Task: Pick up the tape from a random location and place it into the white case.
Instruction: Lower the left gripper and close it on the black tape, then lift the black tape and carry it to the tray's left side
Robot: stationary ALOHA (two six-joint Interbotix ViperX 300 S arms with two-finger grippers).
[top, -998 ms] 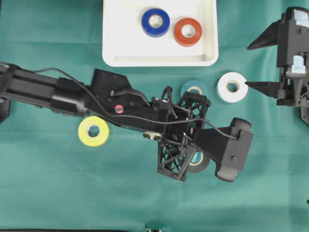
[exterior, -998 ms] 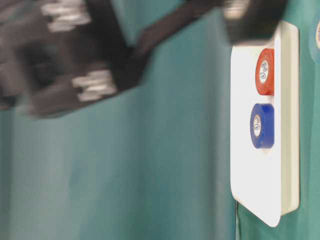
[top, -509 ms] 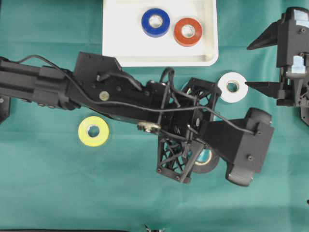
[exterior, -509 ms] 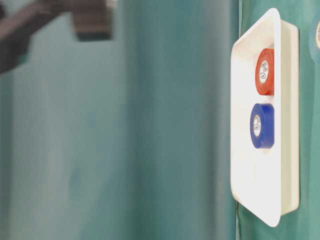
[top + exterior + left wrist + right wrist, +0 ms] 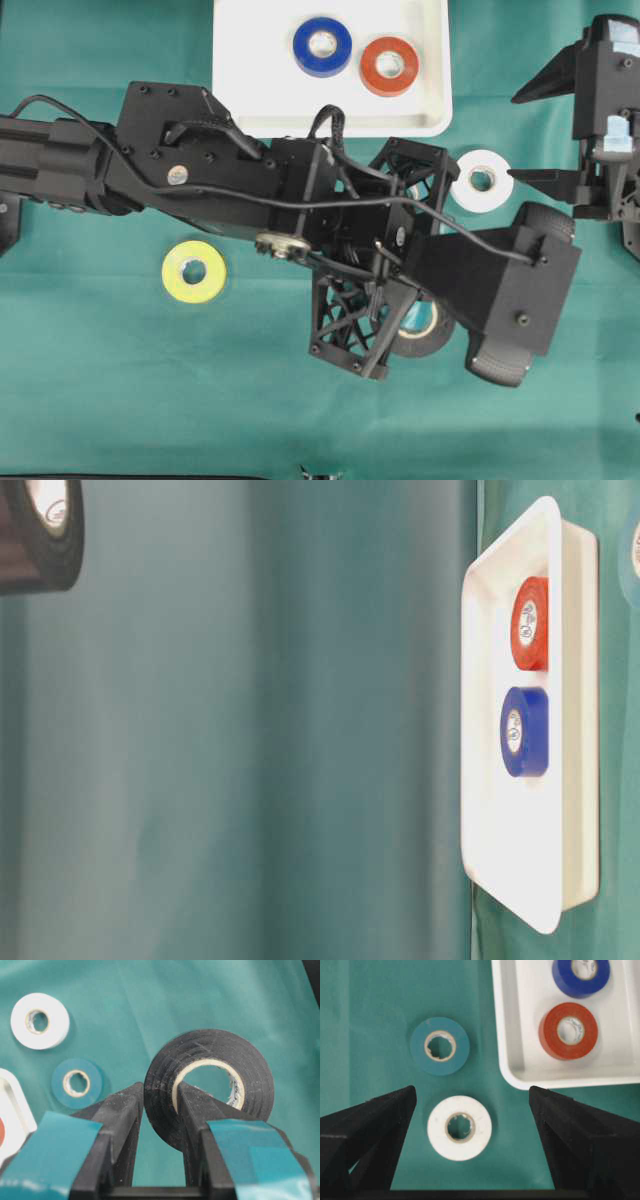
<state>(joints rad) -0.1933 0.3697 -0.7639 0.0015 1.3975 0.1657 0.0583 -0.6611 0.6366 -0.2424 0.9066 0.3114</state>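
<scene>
Lying at the far edge of the surface [image 5: 100, 400]: the case [image 5: 250, 110], holding two rolls side by side, the left roll [image 5: 322, 46] and the right roll [image 5: 389, 66]. Resting just before the case's near right corner: a third roll [image 5: 439, 1046], with a fourth roll [image 5: 459, 1127] near it, toward the right tool [image 5: 472, 1091]. Sitting well apart on the left: a fifth roll [image 5: 194, 271]. Hanging above the middle of the surface: a sixth roll [image 5: 210, 1085], its wall being pinched in the left tool [image 5: 160, 1097], one finger inside the hole, one outside.

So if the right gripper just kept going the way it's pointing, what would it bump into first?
Probably the white tape roll, lying between the open right gripper's fingers; beyond it sits the teal tape roll. Depth is hard to judge.
</scene>
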